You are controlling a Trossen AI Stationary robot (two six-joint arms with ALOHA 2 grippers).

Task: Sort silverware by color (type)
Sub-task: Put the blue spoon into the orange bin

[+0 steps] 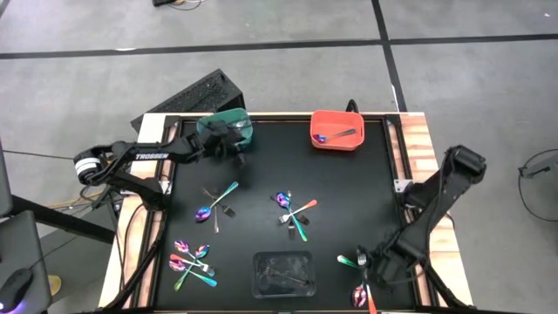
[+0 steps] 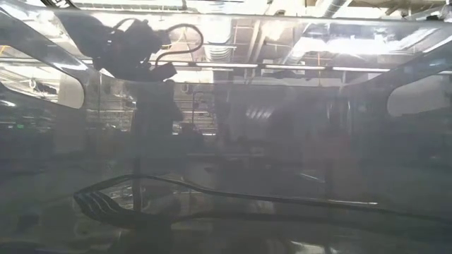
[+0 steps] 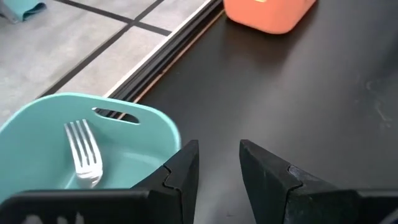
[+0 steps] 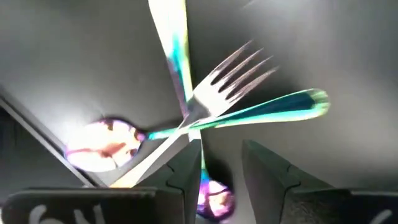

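The right pincer hung with fingers apart, gripping nothing, over crossed silverware at the table's near right corner. The left pincer, also apart, hovered beside the teal bin holding a fork.

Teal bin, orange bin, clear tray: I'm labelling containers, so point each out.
teal bin [image 3: 152, 127]: left wrist view, bare rim.
orange bin [image 1: 319, 121]: high view, left wall.
clear tray [image 1: 258, 272]: high view, left rim.

Glossy iridescent metal silverware on a matt black table; smooth plastic teal bin
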